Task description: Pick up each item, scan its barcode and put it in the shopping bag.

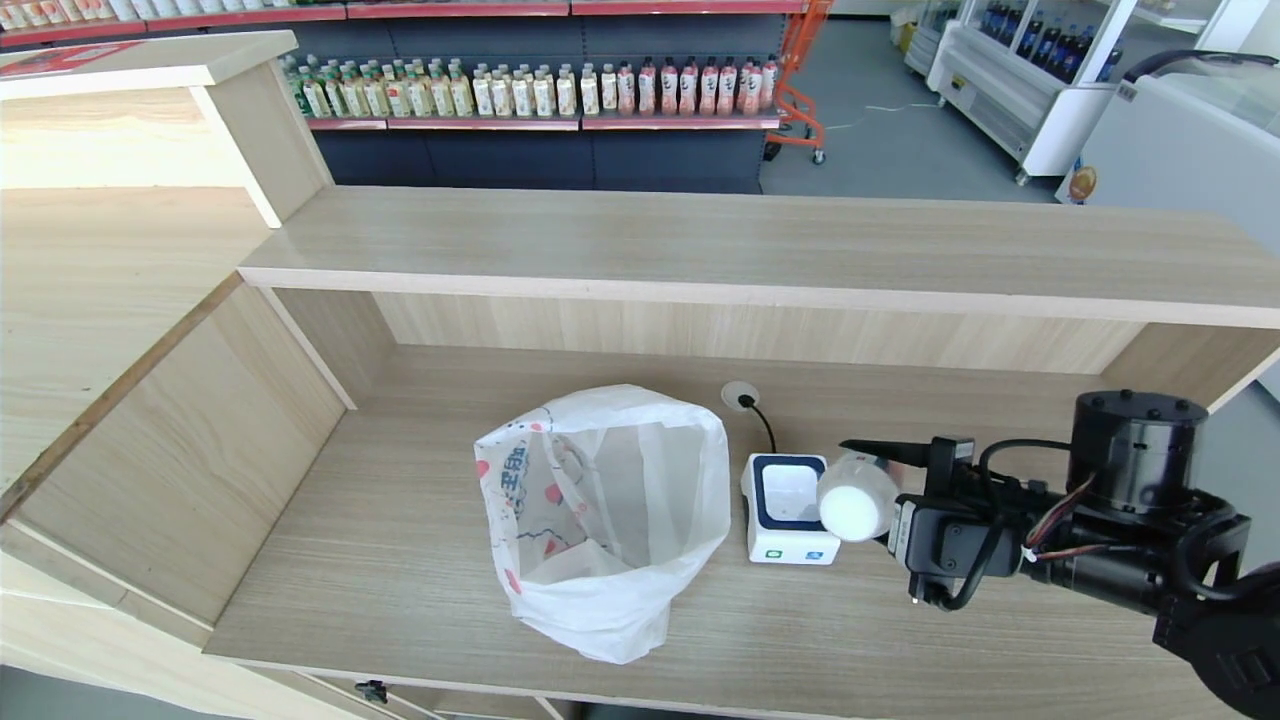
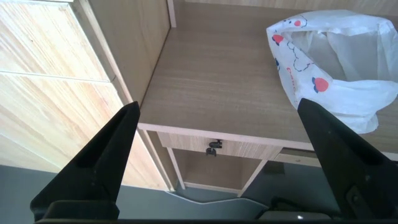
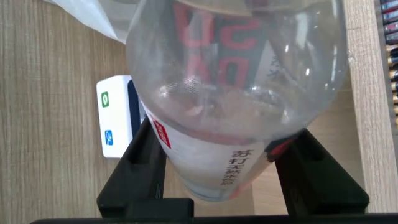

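My right gripper (image 1: pixel 885 495) is shut on a clear bottle (image 1: pixel 858 498) with a white label and red print, held on its side just right of the white barcode scanner (image 1: pixel 787 508). In the right wrist view the bottle (image 3: pixel 239 93) lies between the black fingers (image 3: pixel 140 168), with the scanner (image 3: pixel 118 124) on the counter beyond it. A white plastic shopping bag (image 1: pixel 600 510) with red marks stands open left of the scanner. My left gripper (image 2: pixel 217 165) is open, off the counter's near left edge, with the bag (image 2: pixel 336 56) in its view.
The wooden counter (image 1: pixel 400 560) has a raised shelf behind and a side wall on the left. A black cable (image 1: pixel 762 420) runs from the scanner to a hole at the back. A keyed drawer (image 2: pixel 214 147) sits under the counter's front edge.
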